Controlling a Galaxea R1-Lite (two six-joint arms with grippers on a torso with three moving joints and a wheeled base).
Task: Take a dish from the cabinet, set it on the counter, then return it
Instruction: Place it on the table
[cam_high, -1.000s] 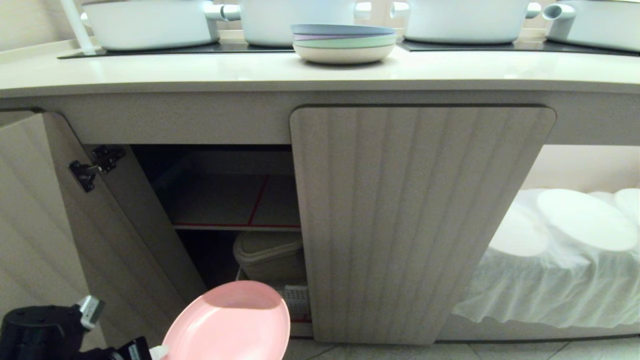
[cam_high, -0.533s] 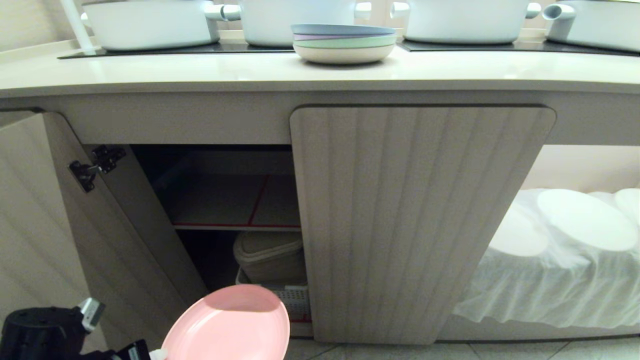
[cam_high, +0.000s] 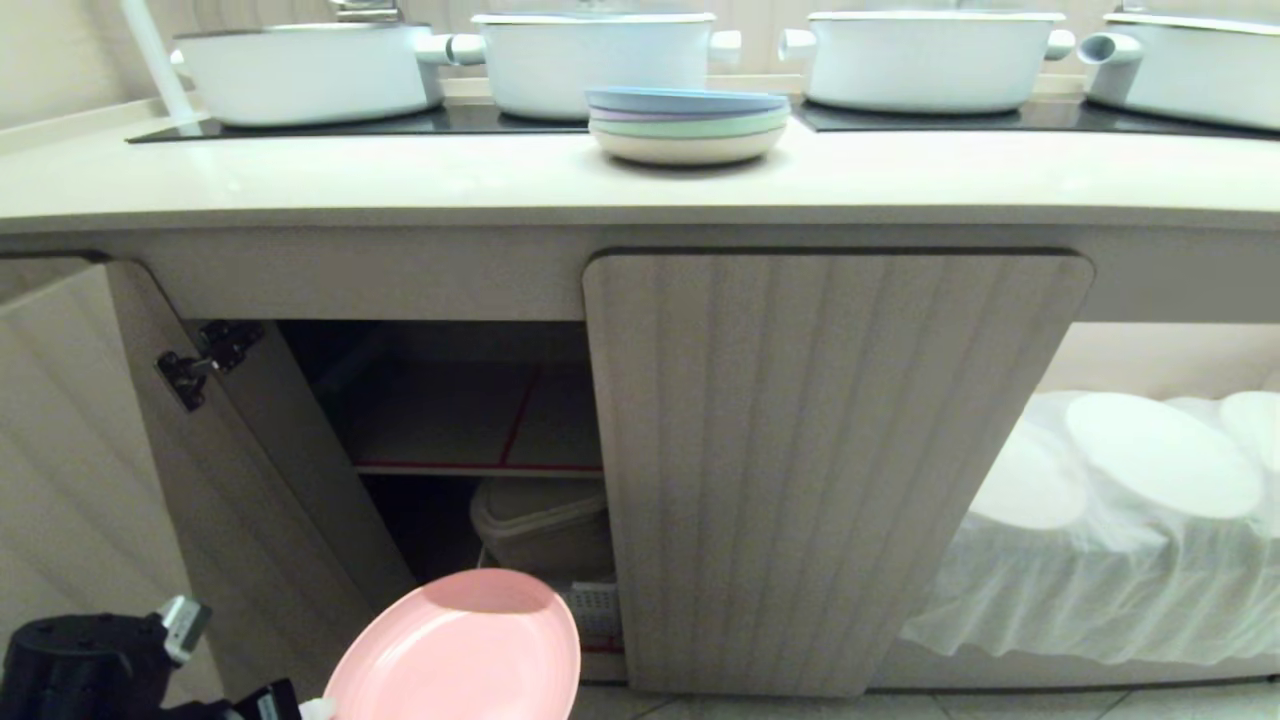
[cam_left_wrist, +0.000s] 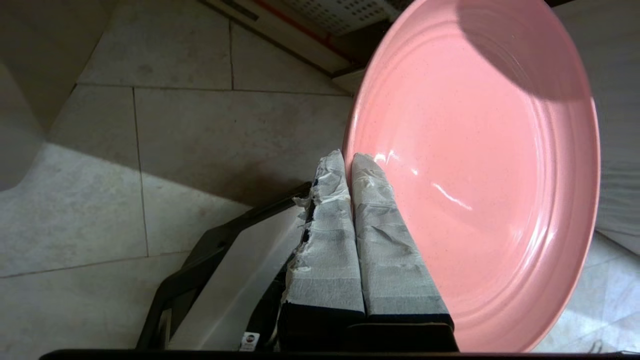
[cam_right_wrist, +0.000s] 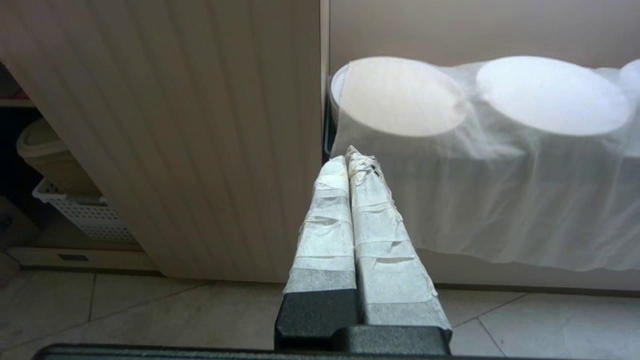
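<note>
Left claw (cam_left_wrist: 348, 161) is pinching the pink dish (cam_high: 455, 650) by its rim, low before the open cabinet (cam_high: 450, 420); keep it level while lifting toward the surface (cam_high: 400, 180). Right claw (cam_right_wrist: 353, 160) is pressed together, idle.

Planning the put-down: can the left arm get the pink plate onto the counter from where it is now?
Probably not yet. The left gripper, jaws shut on the pink plate, hangs low by the floor before the open cabinet; the counter sits well above. Free space lies left of the plate stack.
</note>
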